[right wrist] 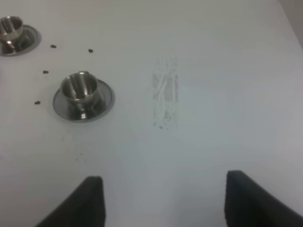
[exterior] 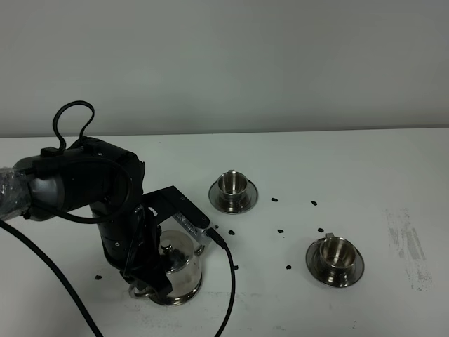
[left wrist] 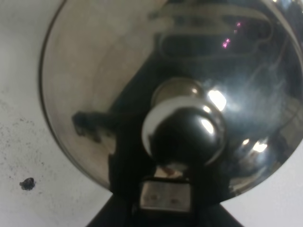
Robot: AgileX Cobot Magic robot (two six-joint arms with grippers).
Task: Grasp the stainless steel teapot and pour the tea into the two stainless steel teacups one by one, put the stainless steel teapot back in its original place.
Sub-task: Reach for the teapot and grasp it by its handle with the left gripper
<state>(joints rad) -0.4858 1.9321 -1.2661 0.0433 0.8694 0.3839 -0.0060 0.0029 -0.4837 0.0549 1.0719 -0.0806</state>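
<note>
The stainless steel teapot [exterior: 179,268] stands at the front left on the table, the original place. My left gripper [exterior: 145,283] is down at the pot's left side. In the left wrist view the domed lid and its knob [left wrist: 182,130] fill the frame, and dark fingers [left wrist: 118,208] are pressed together at the lid's edge, shut on the pot's handle. Two stainless steel teacups stand on saucers, one mid-table [exterior: 233,184] [right wrist: 9,28] and one to the right [exterior: 335,251] [right wrist: 79,88]. My right gripper [right wrist: 165,201] hangs open above bare table.
Small black specks [exterior: 280,231] lie scattered on the white table between the cups and near the pot. A grey scuff mark [exterior: 407,242] [right wrist: 165,92] is at the right. A black cable [exterior: 228,281] trails past the teapot toward the front edge.
</note>
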